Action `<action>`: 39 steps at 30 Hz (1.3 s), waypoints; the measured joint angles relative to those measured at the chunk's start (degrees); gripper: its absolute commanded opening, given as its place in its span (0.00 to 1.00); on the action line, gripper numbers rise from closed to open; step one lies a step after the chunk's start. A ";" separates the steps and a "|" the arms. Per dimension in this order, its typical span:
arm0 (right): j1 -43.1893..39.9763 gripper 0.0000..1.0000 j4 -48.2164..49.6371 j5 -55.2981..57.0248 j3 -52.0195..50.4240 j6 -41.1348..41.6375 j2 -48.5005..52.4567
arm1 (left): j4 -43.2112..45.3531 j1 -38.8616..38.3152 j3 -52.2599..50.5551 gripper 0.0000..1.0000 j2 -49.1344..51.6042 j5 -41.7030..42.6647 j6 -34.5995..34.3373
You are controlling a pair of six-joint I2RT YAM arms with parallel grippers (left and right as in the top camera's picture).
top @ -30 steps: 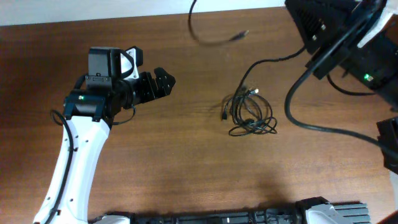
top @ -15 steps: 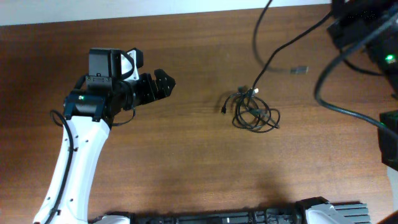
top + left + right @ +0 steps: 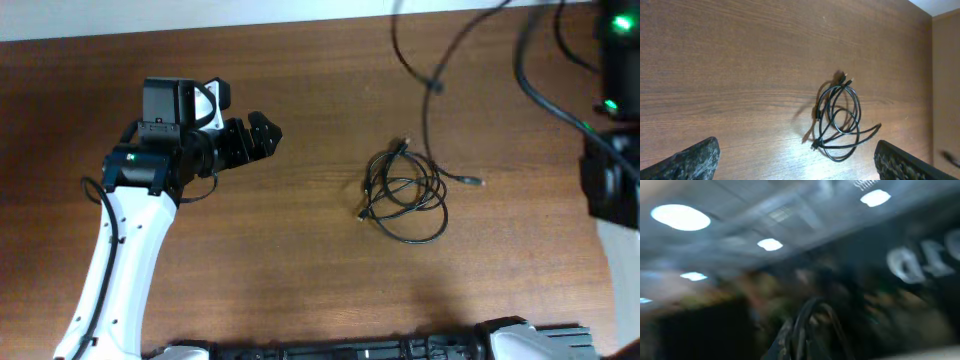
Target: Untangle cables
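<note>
One bundle of thin black cables is lying right of centre on the brown wood-grain table, one plug end pointing right, a separate cord hanging from the raised right gripper. The black left gripper is hovering wide open at left, while the right gripper is shut.

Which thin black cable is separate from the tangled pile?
The one thin black strand running from just right of the coiled pile to the wooden table's far edge and out of frame; the others lie looped together.
</note>
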 measured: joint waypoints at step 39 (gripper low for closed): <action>-64.15 0.63 -57.22 11.54 -0.09 -6.58 15.93 | -0.17 0.00 0.00 0.99 0.00 0.00 0.00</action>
